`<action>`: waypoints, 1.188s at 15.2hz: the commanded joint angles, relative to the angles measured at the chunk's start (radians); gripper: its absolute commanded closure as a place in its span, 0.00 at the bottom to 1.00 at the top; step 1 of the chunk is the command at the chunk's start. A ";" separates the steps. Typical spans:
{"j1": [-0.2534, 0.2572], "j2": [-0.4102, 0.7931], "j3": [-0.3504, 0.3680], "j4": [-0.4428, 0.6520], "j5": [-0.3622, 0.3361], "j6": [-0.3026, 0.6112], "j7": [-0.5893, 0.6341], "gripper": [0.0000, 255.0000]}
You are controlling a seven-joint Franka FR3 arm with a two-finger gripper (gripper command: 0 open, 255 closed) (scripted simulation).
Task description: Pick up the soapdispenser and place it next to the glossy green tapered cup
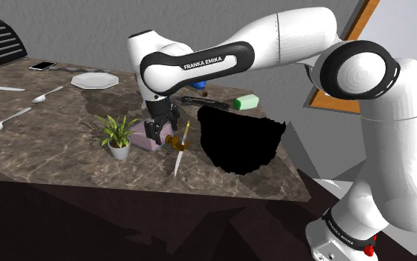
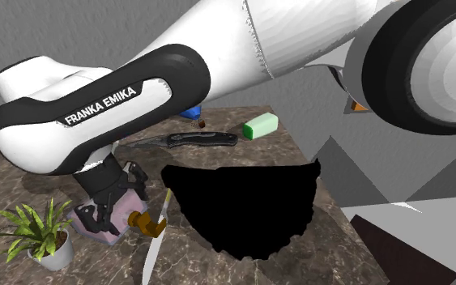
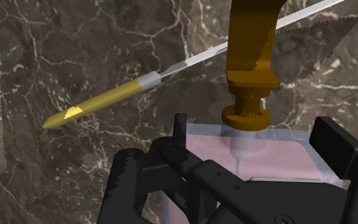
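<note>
Dark marble counter (image 1: 51, 157) with plate (image 1: 93, 80), spoons (image 1: 8, 119), phone (image 1: 41, 66), potted plant (image 1: 118, 137), pink soap dispenser (image 3: 279, 153), gold-handled knife (image 3: 107, 100), green block (image 1: 247, 101).

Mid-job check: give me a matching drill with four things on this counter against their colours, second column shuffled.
Things:
1. soap dispenser
2. plate
3. folding knife
4. bar near the far edge

Colours:
a. white
b. green
c. pink body, brown pump
d. black

Pairs: 1-c, 2-a, 3-d, 4-b

We log soft, rather dim light; the plant (image 1: 118, 132) casts a faint shadow on the desk (image 1: 44, 148) toward the shoulder view's left.
</note>
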 commanded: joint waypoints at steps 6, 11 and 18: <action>-0.004 -0.001 -0.001 -0.035 -0.002 0.034 0.003 0.00; -0.004 -0.001 -0.001 -0.035 -0.002 0.034 0.003 1.00; -0.004 -0.001 -0.001 -0.035 -0.002 0.034 0.003 1.00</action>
